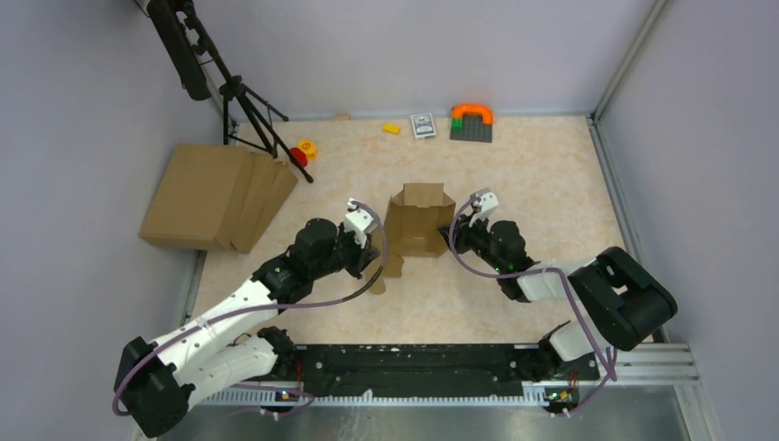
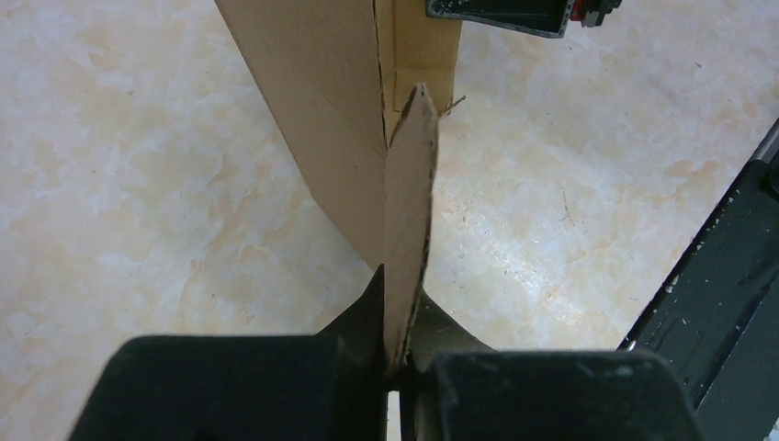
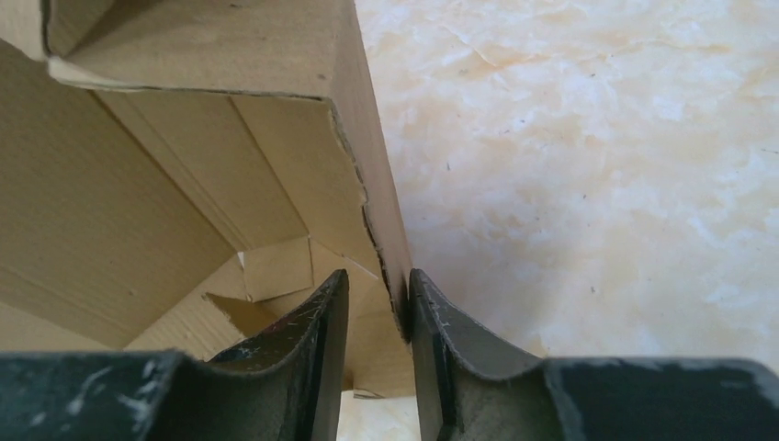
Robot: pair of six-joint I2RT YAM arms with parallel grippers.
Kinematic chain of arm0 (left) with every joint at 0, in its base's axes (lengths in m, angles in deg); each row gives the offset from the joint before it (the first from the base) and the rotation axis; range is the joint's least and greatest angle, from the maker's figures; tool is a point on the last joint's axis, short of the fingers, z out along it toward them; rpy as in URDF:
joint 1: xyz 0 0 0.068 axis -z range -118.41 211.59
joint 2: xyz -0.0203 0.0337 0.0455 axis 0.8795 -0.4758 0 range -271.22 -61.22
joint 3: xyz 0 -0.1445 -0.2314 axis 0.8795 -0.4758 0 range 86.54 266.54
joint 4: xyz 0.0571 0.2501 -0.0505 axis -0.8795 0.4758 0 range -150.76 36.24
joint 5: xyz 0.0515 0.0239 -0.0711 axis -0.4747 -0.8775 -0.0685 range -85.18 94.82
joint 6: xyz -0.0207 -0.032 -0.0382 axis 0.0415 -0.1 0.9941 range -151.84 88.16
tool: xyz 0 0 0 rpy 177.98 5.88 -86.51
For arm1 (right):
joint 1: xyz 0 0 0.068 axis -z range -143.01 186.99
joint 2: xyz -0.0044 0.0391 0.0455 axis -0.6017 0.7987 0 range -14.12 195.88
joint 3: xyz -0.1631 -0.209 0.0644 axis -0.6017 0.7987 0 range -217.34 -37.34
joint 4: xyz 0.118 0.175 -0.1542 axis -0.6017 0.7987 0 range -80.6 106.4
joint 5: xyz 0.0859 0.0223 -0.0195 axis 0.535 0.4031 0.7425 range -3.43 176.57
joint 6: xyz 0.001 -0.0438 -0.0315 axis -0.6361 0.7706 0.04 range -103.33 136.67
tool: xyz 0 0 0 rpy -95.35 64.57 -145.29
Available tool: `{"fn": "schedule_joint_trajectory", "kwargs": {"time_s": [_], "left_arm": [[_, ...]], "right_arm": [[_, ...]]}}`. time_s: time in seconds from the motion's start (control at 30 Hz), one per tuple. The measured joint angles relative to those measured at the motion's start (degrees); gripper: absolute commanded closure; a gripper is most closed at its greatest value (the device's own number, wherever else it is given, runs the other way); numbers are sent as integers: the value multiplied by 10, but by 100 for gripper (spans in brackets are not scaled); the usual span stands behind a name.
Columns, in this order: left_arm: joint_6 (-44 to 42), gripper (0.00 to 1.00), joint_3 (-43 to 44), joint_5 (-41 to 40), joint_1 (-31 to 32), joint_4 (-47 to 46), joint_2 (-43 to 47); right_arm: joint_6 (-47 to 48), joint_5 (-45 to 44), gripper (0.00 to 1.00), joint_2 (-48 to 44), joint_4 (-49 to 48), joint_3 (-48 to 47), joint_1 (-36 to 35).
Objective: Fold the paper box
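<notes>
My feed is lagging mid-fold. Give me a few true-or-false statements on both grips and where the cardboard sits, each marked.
1. The left gripper is shut on a flap of the paper box. True.
2. The right gripper is clamped tight on the box wall. False: its jaws straddle the wall's edge with a gap showing.
3. The paper box stands between the two grippers. True.
4. The cardboard pile lies at the table's right side. False: it is at the left edge.
</notes>
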Motion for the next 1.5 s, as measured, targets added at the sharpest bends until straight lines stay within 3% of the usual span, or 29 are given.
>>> {"fn": "schedule_joint_trajectory", "kwargs": {"time_s": [0.53, 1.0, 1.2, 1.33, 1.43, 1.5], "left_arm": [[33, 100, -35, 22, 0, -24, 28], [73, 100, -61, 59, 0, -79, 33], [77, 100, -71, 64, 0, -92, 33], [77, 100, -71, 65, 0, -92, 35], [76, 93, -72, 60, 0, -87, 41], [75, 82, -72, 49, 0, -74, 47]], "right_arm": [[-18, -57, 77, -1, 73, -26, -19], [-61, -118, 75, -3, 111, -37, -71], [-88, -146, 81, -3, 127, -37, -76], [-103, -165, 76, -3, 142, -40, -76], [-101, -167, 78, -8, 151, -44, -76], [-96, -166, 80, -13, 159, -45, -76]]}}
